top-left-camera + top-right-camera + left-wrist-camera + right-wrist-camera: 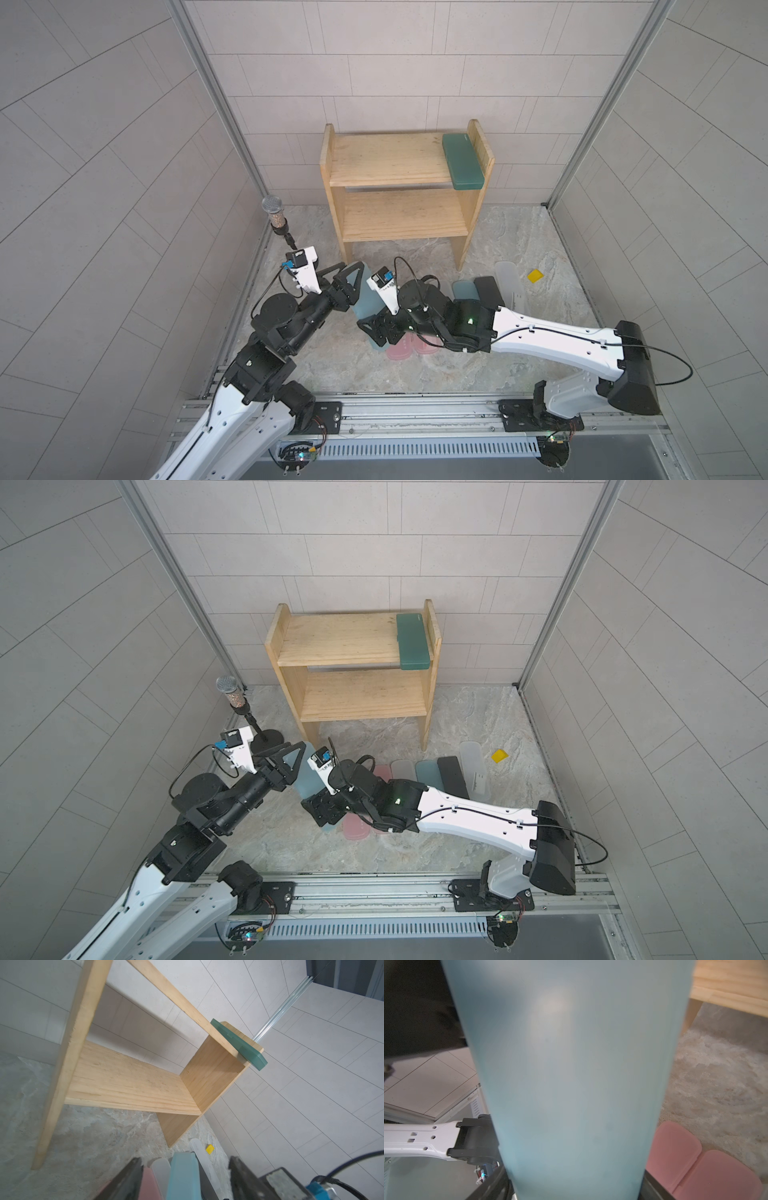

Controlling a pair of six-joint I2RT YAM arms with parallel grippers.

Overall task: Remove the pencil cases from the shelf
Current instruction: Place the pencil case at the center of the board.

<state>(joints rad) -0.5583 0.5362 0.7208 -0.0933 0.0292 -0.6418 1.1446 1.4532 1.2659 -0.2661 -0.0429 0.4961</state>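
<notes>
A dark green pencil case (462,160) (412,640) (239,1043) lies at the right end of the shelf's (386,158) (340,640) (124,1080) top board, its front end overhanging. The lower board is bare. A light blue pencil case (365,299) (307,779) (571,1064) hangs above the floor between my arms. My right gripper (372,328) (316,808) (575,1188) is shut on its near end. My left gripper (347,272) (291,754) (187,1180) stands open around its far end (184,1176), not touching it.
On the floor before the shelf lie two pink cases (399,349) (675,1153), a light blue one (428,773), a black one (490,291) and frosted ones (509,282) (401,769). A yellow chip (535,275) lies right, a microphone stand (274,212) left.
</notes>
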